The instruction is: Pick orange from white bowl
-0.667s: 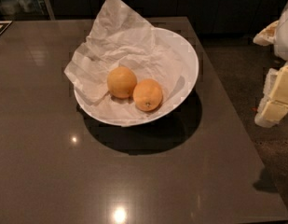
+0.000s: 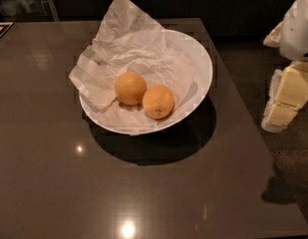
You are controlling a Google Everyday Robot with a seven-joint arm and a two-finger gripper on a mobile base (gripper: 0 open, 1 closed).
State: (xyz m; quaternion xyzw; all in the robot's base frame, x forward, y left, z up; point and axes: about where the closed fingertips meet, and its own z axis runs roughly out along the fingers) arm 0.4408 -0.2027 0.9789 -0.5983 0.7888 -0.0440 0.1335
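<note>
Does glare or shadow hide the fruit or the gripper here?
Camera view: glare spots lie on the table, nearer than the white bowl; the bowl casts a dark shadow beneath its near rim; the orange is evenly lit; the gripper, lit pale, hangs off the table's right edge.
</note>
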